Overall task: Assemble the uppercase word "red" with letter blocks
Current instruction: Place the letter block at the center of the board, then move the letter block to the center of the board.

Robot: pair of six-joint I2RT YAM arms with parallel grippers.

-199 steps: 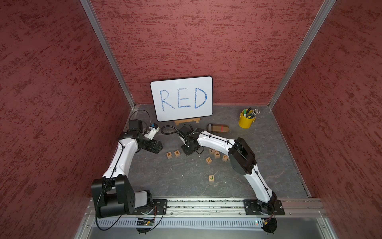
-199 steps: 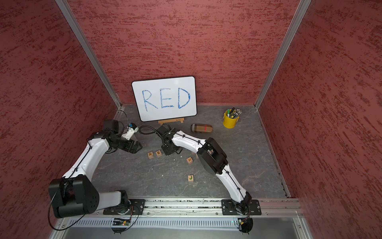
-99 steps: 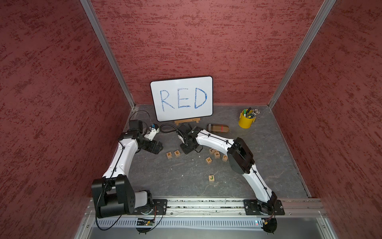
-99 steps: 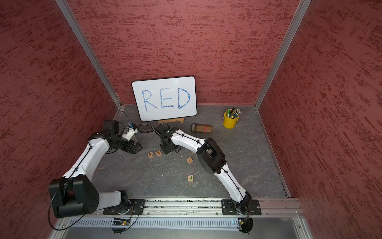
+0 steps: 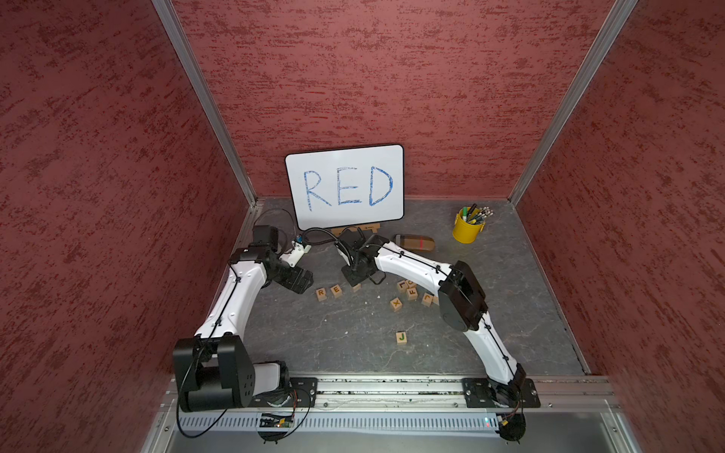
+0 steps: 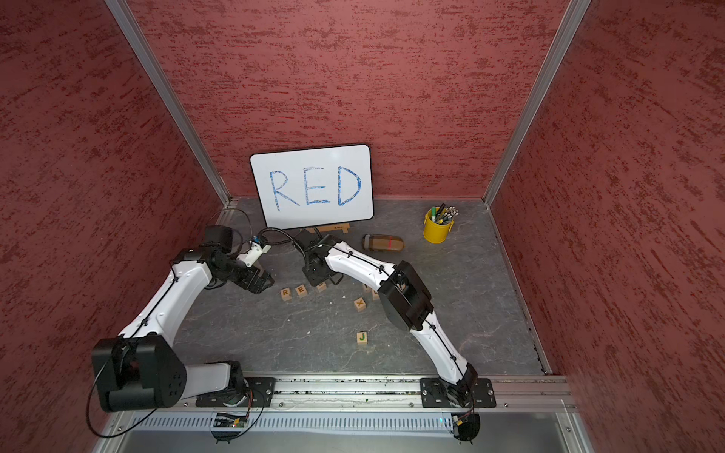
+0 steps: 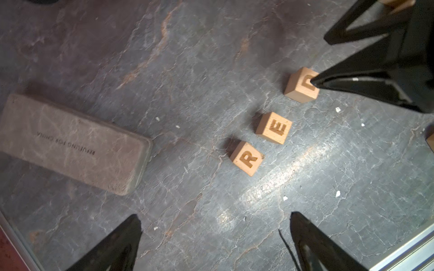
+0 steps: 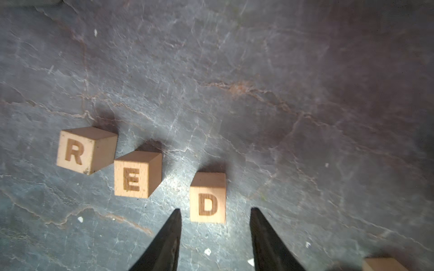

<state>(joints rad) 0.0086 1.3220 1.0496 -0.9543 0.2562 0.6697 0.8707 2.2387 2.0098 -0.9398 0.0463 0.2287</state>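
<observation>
**BLOCK ROW STATUS: R, E AND D ON THE FLOOR; BOTH GRIPPERS OPEN**

In both top views the three letter blocks lay in a short row on the grey floor (image 5: 337,345), just left of frame centre and below the whiteboard (image 5: 345,184) marked RED. The R block (image 5: 321,293) stood leftmost; the E block (image 5: 336,290) sat just beside it across a narrow gap; the D block (image 8: 207,199) lay to the right of the E across a wider gap; the row climbed slightly toward the right of the frame.

The right gripper (image 8: 215,208) was positioned at the D block; in the right wrist view its jaws stood either side of the block with floor visible on both sides, so they were parted and gripped nothing; in the top views the gripper hid most of the D block.

The left gripper (image 7: 216,215) sat left of the R block, near it but not touching; its jaws were spread wide and empty.

Spare blocks lay right of centre: an X block (image 5: 396,303) and an F block (image 5: 412,292) close together; a J block (image 5: 401,337) alone, lower in the frame. A yellow cup (image 5: 467,231) of pens stood at the upper right of the floor.
</observation>
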